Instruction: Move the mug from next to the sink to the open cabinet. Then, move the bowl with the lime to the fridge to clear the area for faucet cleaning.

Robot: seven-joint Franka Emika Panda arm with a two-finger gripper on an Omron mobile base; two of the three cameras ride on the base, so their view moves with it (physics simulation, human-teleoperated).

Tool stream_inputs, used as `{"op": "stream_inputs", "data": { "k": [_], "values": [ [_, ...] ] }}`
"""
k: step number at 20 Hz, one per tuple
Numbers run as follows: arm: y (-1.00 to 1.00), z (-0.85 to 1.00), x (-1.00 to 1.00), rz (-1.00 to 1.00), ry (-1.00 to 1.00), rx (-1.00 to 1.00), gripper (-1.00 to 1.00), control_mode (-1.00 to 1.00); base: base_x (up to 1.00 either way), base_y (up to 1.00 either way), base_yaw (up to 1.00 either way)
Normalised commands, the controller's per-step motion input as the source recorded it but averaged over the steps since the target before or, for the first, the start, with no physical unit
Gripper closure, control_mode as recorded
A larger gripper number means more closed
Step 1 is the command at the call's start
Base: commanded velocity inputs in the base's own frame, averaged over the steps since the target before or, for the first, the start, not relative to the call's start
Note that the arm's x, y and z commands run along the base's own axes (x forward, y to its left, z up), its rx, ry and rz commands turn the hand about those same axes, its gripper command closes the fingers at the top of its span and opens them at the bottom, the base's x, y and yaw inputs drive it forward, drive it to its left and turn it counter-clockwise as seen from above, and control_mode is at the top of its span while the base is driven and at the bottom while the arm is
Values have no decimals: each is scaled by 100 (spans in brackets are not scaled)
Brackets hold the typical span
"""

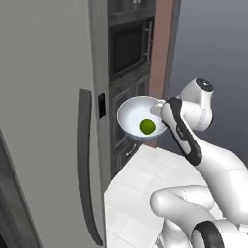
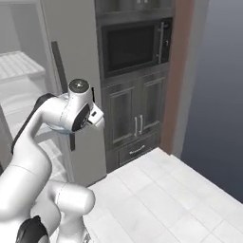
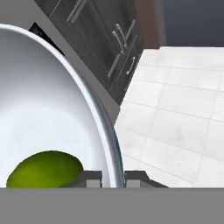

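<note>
- Hand view: my pincer (image 3: 113, 177) is closed on the rim of the bowl (image 3: 48, 109) — one dark fingertip sits inside the rim, the other outside it, with the rim running between them.
- Hand view: the lime (image 3: 46, 168) lies inside the bowl, low against its inner wall and close to my fingertips.
- Left base view: the bowl (image 1: 133, 114) is carried in the air above the pale tiled floor (image 1: 145, 193), touching no surface; it is tilted so its inside faces the camera, with the lime (image 1: 147, 127) resting in its lower right part.
- Left base view: the bowl hangs just beside the outer edge of the fridge door (image 1: 48, 121), which stands open toward the camera; the door's long dark handle (image 1: 85, 164) runs down its face, to the left of the bowl.
- Right base view: the fridge (image 2: 71, 57) is open, and pale wire shelves (image 2: 19, 64) show inside it at the upper left — my arm's upper links stand in front of its lower shelves.
- Right base view: dark cabinets (image 2: 135, 118) with a built-in microwave (image 2: 135, 45) above them stand directly right of the fridge.
- Bowl and lime are outside the fridge, at about the height of the lower dark cabinets.
</note>
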Motion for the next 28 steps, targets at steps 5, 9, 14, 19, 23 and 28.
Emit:
{"op": "stream_inputs", "data": {
  "k": [5,9,14,19,23,28],
  "values": [
    [0,0,0,0,0,0,100,100,32,-92,32],
    [0,0,0,0,0,0,100,100,35,-29,61],
    [0,0,0,0,0,0,100,100,48,-9,64],
    [0,0,0,0,0,0,100,100,41,-24,57],
    [0,0,0,0,0,0,100,100,11,-28,37],
    [0,0,0,0,0,0,100,100,41,0,8]
  ]
}}
